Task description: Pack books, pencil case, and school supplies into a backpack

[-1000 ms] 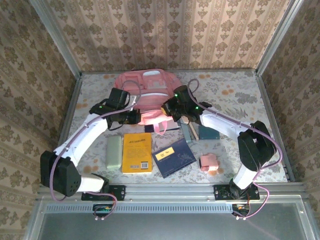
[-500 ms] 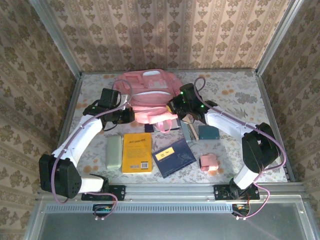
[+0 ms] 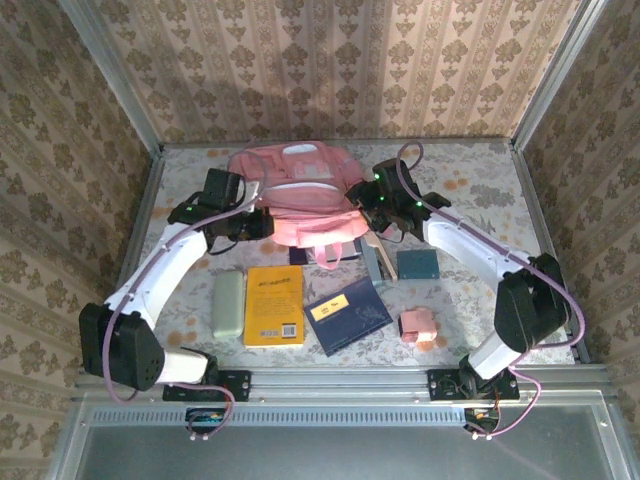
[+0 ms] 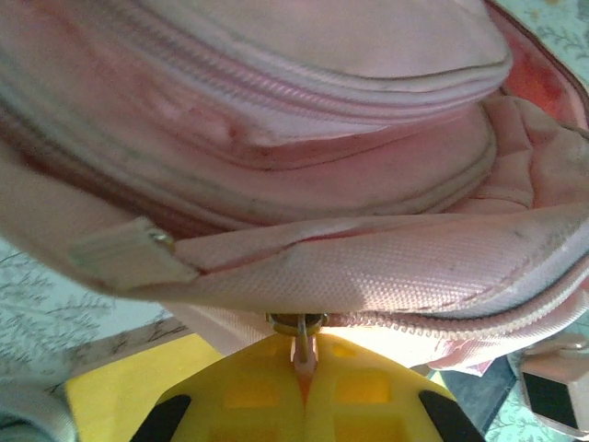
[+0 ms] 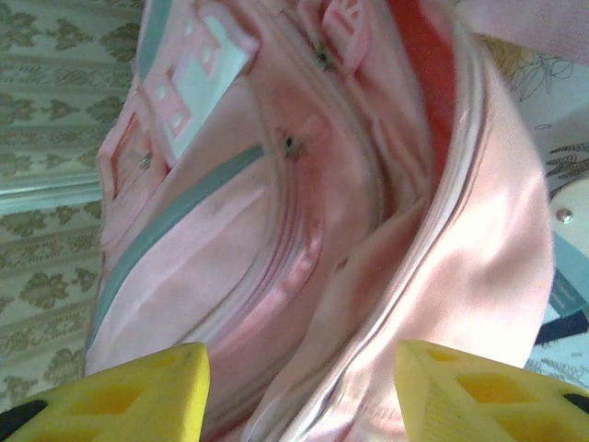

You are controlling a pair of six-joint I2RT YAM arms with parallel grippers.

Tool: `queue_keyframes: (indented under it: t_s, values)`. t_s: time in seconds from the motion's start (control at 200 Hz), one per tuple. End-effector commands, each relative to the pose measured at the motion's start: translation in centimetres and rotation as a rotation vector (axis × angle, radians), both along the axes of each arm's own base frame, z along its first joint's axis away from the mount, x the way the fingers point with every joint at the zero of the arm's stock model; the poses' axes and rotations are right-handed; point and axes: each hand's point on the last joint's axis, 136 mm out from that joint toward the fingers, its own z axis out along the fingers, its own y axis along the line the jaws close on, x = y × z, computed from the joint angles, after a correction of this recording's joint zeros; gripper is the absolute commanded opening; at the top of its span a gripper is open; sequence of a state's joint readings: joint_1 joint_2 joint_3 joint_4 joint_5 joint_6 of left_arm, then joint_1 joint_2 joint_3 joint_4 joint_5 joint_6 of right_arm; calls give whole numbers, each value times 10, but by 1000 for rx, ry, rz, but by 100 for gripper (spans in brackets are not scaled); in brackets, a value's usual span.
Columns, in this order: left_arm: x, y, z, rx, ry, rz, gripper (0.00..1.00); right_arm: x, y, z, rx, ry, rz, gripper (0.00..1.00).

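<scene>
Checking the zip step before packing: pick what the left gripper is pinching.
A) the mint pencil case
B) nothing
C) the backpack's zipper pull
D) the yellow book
C: in the left wrist view the left gripper is shut on the zipper pull at the edge of the backpack.

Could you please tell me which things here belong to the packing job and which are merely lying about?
Belong to the job: backpack, yellow book, navy book, pencil case, pink block, teal square, grey-teal bar.

Just there: flowered table cover, metal frame rail.
</scene>
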State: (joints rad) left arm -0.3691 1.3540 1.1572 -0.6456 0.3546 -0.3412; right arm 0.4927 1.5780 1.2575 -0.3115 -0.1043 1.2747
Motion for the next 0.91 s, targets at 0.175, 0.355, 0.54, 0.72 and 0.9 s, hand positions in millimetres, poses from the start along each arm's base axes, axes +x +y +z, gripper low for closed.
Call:
queue_keyframes:
  t_s: [0.175,0.355,0.54,0.72,0.9]
  values:
    - [-4,-57,40,-57,-89,-136,0,-34,42,43,100,-25,133,57]
    - [-10,-75,45,-56,-100,-182,0,-41,62,50,152,-19,165,57]
    - [-15,-84,43,-54,-103,-213,0,-41,87,49,206,2,201,57]
    - [-17,-88,50,-58,-122,-232,0,-41,97,42,202,22,203,55]
    - [-21,-91,51,-46,-140,-267,0,-33,99,24,193,65,153,38]
